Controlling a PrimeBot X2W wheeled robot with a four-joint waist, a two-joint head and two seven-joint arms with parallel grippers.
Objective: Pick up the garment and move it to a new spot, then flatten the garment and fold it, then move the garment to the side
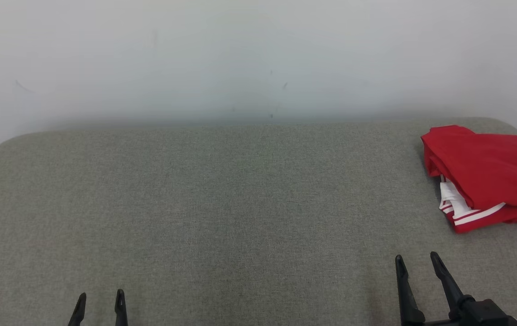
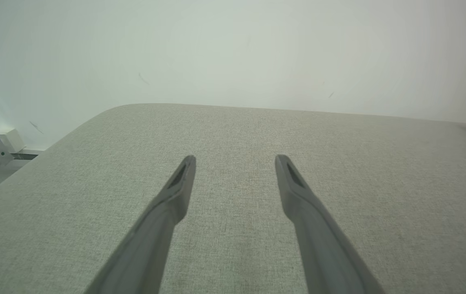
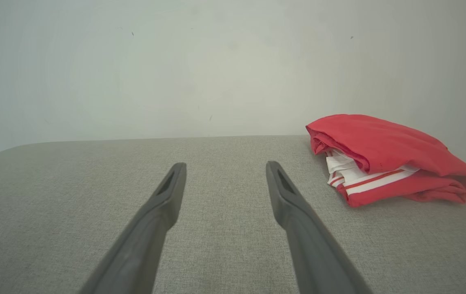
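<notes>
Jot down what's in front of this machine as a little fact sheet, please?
surface: grey fabric, rounded far corners
garment: red with white stripes, loosely folded, at the far right corner of the surface
left gripper: open, holding nothing
right gripper: open, holding nothing, apart from the garment
wall: pale, behind the surface

Your head camera looked forward and down from high over the near side of the grey padded surface (image 1: 240, 203), facing the pale wall (image 1: 258, 54); the garment (image 1: 485, 172) lay far to its right. Your right wrist camera sat low, near the garment and just left of it, facing that wall. Your left wrist camera sat as low, well left of the garment, catching its edge. All three shared surface, wall and garment.
</notes>
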